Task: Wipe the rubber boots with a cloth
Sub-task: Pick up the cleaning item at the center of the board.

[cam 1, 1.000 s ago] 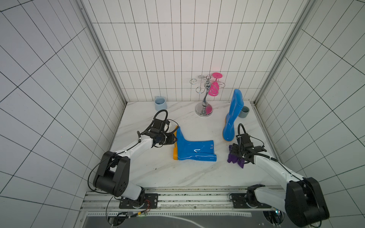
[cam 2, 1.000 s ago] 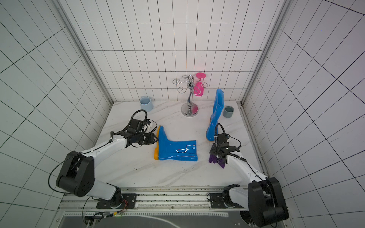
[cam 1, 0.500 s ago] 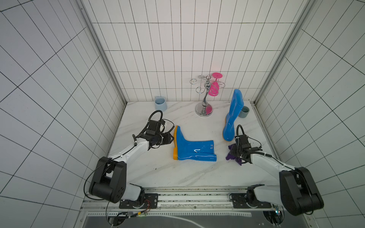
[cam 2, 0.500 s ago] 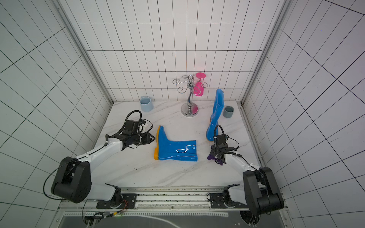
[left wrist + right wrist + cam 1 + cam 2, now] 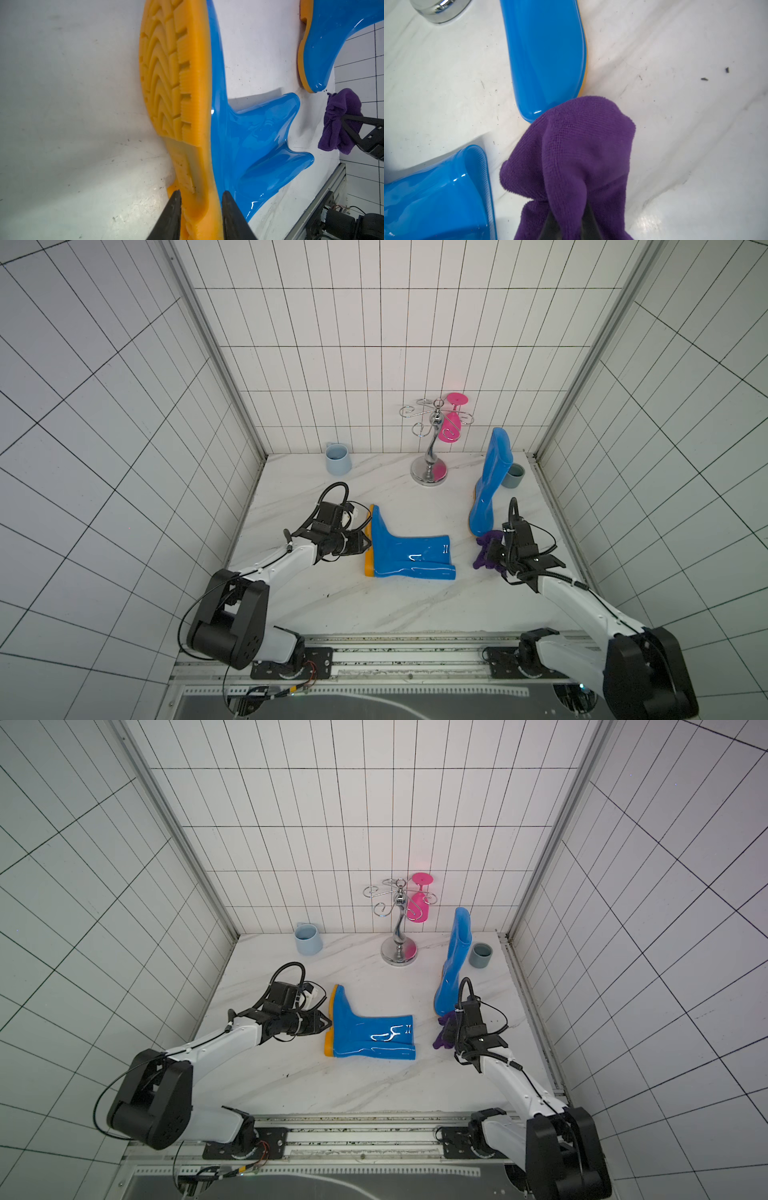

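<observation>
The boots (image 5: 411, 556) look glossy and smooth, their soles (image 5: 164, 72) matt and ridged, the cloth (image 5: 581, 149) fuzzy, the stand (image 5: 430, 472) polished metal.

Three walls of glossy white rectangular tiles with dark grout (image 5: 374, 344) close me in, meeting at silver metal corner posts (image 5: 219, 364). Below me lies a white tabletop with grey marble veining (image 5: 395, 605), flecked with dark specks. A silver metal rail (image 5: 415, 645) edges its front. The light is even and soft.

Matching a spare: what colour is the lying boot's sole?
Orange-yellow sole, clearest in the left wrist view.
</observation>
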Motion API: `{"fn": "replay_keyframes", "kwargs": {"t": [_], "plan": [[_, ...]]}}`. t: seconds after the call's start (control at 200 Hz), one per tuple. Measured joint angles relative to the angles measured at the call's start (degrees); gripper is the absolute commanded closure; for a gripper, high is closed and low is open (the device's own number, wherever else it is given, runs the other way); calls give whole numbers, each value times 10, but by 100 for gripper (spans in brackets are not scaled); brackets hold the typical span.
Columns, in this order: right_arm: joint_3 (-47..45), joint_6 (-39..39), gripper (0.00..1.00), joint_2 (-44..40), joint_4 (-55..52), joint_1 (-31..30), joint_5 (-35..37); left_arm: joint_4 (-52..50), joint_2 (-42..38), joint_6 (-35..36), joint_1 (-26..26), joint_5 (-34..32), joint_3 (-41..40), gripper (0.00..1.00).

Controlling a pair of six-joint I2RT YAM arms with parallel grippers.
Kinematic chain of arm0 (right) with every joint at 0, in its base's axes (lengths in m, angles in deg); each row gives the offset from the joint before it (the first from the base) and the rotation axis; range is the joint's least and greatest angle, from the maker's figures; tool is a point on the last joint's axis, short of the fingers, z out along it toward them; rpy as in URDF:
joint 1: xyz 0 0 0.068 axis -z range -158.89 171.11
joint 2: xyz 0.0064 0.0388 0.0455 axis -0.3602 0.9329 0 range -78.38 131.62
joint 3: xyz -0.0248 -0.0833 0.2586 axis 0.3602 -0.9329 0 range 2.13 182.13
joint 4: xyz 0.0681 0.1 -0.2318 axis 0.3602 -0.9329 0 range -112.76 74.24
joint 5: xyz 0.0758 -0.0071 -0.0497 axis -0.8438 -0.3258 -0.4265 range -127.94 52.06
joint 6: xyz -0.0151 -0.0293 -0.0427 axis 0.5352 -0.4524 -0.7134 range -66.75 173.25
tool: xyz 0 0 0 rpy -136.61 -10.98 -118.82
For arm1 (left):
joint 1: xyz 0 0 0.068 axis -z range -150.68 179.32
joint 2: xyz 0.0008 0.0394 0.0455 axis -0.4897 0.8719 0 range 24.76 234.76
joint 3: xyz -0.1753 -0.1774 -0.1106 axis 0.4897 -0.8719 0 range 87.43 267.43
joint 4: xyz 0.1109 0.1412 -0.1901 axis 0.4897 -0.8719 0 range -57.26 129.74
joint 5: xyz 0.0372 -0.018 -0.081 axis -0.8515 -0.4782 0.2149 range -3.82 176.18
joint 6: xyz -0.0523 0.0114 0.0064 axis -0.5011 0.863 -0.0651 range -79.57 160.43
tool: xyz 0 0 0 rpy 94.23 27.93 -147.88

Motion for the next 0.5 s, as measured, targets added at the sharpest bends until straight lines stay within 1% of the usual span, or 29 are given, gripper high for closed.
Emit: {"fn": "replay_keyframes", "kwargs": {"t": [0.17, 0.21, 0.245, 0.295, 0.335, 0.5], "plan": [[1, -23, 100, -55, -39, -6, -17, 8, 0, 0, 5, 0, 0, 67], [1, -25, 100, -63, -44, -13, -21, 8, 0, 0, 5, 0, 0, 68], [2, -26, 100, -66, -49, -22, -23, 9, 1, 0, 5, 0, 0, 71], [5, -27, 100, -66, -55, -44, -26, 10, 5, 0, 5, -1, 0, 78], [7, -27, 100, -62, -57, -65, -27, 12, 8, 4, 5, -1, 0, 82], [59, -26, 100, -7, -62, -168, -21, 19, 22, 4, 5, -1, 0, 82]]}}
